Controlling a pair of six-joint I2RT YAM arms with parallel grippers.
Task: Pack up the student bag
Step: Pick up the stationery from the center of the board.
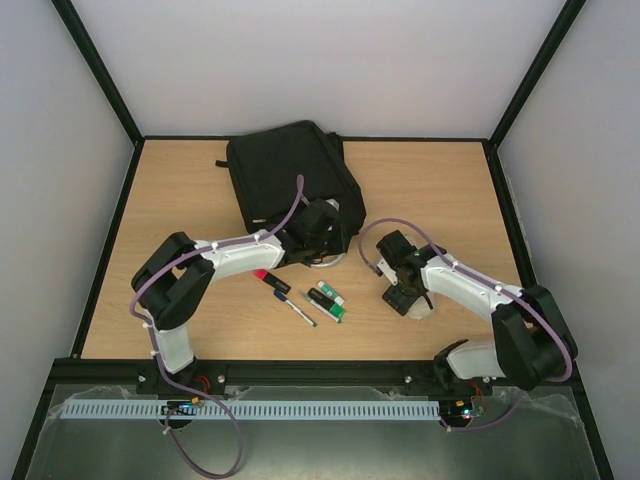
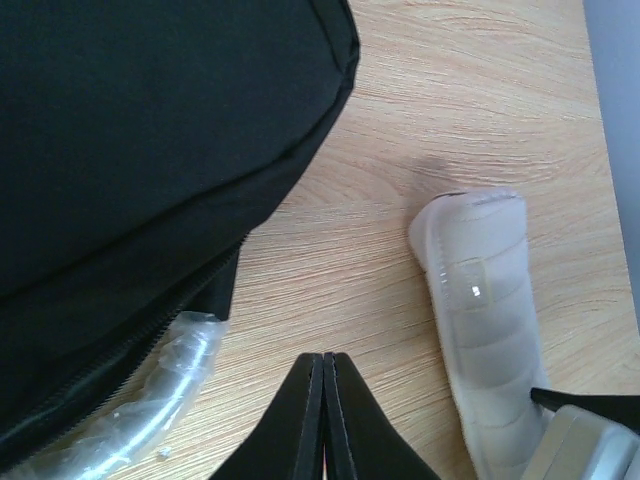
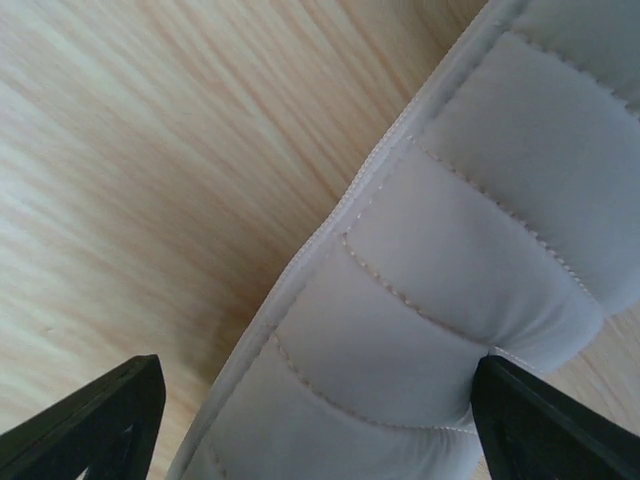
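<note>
The student bag (image 1: 285, 175) is a large black backpack lying at the back middle of the table; it fills the upper left of the left wrist view (image 2: 140, 140), zip edge at the bottom left. My left gripper (image 1: 322, 238) is shut and empty at the bag's near right corner, its jaws pressed together just above the wood (image 2: 325, 365). My right gripper (image 1: 402, 288) is open astride a beige quilted pencil case (image 3: 430, 290). One finger (image 3: 540, 420) touches the case; the other stands apart from it. The case also shows in the left wrist view (image 2: 480, 300).
Several pens and markers lie between the arms: a red marker (image 1: 268, 280), a white pen (image 1: 298, 309) and green markers (image 1: 326, 304). A crumpled clear plastic piece (image 2: 160, 390) sticks out from under the bag's edge. Black frame posts and white walls ring the table.
</note>
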